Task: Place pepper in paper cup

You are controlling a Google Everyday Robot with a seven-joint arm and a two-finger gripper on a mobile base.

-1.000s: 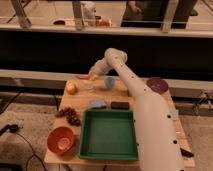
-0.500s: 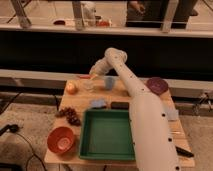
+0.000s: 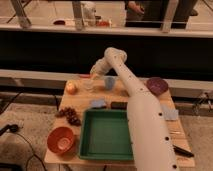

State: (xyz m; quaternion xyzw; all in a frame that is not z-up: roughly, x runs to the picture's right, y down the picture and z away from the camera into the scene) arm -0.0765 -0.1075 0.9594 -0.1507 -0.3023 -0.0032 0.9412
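my end effector (image 3: 94, 71) over the bench's (image 3: 150, 107) far left, can't tell its grip from here, pepper (image 3: 83, 76) just beside it, behind the paper cup (image 3: 88, 84), blue cup (image 3: 109, 82) near

The arm (image 3: 125, 80) has moved only slightly. Its gripper (image 3: 93, 73) now hangs over the far side of the table (image 3: 80, 102), just behind and above the paper cup (image 3: 89, 84). The pepper (image 3: 84, 76) now shows as a red-orange sliver just left of the gripper, beyond the cup's rim.
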